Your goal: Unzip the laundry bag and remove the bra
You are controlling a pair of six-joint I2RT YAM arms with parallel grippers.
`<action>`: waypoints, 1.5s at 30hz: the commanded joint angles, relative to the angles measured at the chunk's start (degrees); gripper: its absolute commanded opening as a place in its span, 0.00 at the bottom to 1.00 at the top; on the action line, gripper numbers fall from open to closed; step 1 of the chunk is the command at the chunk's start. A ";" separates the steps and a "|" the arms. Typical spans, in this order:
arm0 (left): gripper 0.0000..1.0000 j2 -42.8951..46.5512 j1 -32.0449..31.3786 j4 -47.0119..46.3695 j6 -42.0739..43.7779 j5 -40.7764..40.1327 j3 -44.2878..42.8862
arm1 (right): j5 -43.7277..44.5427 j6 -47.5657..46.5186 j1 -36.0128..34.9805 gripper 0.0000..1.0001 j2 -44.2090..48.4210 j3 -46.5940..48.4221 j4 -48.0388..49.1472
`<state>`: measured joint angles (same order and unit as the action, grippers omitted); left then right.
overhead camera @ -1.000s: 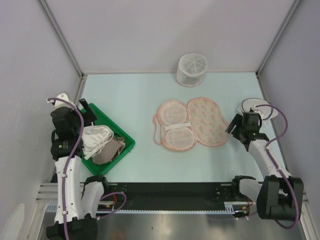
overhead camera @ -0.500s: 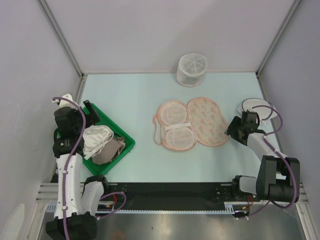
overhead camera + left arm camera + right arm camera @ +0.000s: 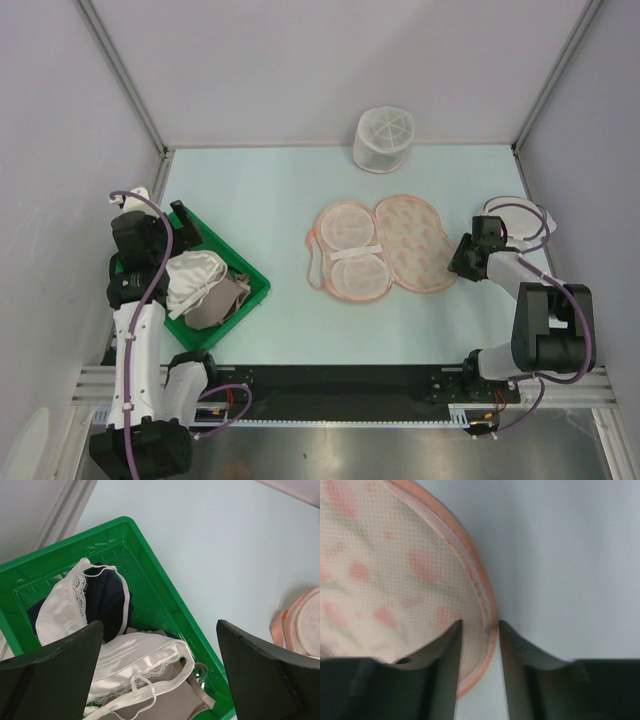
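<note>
The peach, peanut-shaped mesh laundry bag with orange-red print and pink zip edging lies opened flat at the middle of the pale blue counter, its whitish inner half toward 9 o'clock. The right end effector sits at the bag's 4 o'clock rim. In the wrist view the end effector is only narrowly spread, straddling the pink edging of the bag without pinching it. At 9 o'clock from the bag, a green plastic bin holds the small white satin bra with thin straps. In the left wrist view the bra lies on a dark navy cloth and a tan-beige cloth. The left end effector hangs above that bin with its fingers spread wide, holding nothing. A white mesh cylinder stands at 12 o'clock from the bag.
</note>
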<state>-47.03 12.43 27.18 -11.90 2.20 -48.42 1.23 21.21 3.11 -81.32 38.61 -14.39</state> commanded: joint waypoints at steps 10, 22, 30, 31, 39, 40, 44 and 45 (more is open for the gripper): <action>1.00 0.62 -0.38 -1.16 0.91 1.58 0.08 | 0.61 -1.88 -0.21 0.00 4.06 4.01 -2.74; 0.99 0.88 -0.38 -1.78 1.00 0.70 0.61 | -2.90 -1.44 -0.39 0.00 10.21 5.33 -3.36; 1.00 0.97 -0.30 -2.13 1.00 0.88 0.96 | -2.21 -0.56 -5.38 0.00 14.78 6.74 -3.45; 1.00 0.97 -0.38 -2.22 1.00 0.79 0.88 | -1.77 -0.30 -6.27 0.00 15.66 6.74 -3.45; 1.00 1.06 -0.38 -2.48 1.09 0.79 1.14 | 2.81 0.06 -18.12 0.00 24.01 6.92 -1.34; 1.00 1.06 -0.38 -2.39 1.09 0.97 1.23 | 2.55 0.14 -19.10 0.00 24.36 6.92 -0.82; 1.00 0.97 -0.38 -2.48 1.09 1.14 1.31 | 2.10 0.50 -24.20 0.00 24.72 6.57 1.56; 1.00 0.97 -0.38 -2.57 1.18 1.06 1.31 | 2.37 0.58 -25.17 0.00 24.54 6.57 2.00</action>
<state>-46.83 12.27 27.09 -11.90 3.20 -47.57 2.70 21.15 -18.13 -57.32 43.53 -16.40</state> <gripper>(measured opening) 0.996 0.011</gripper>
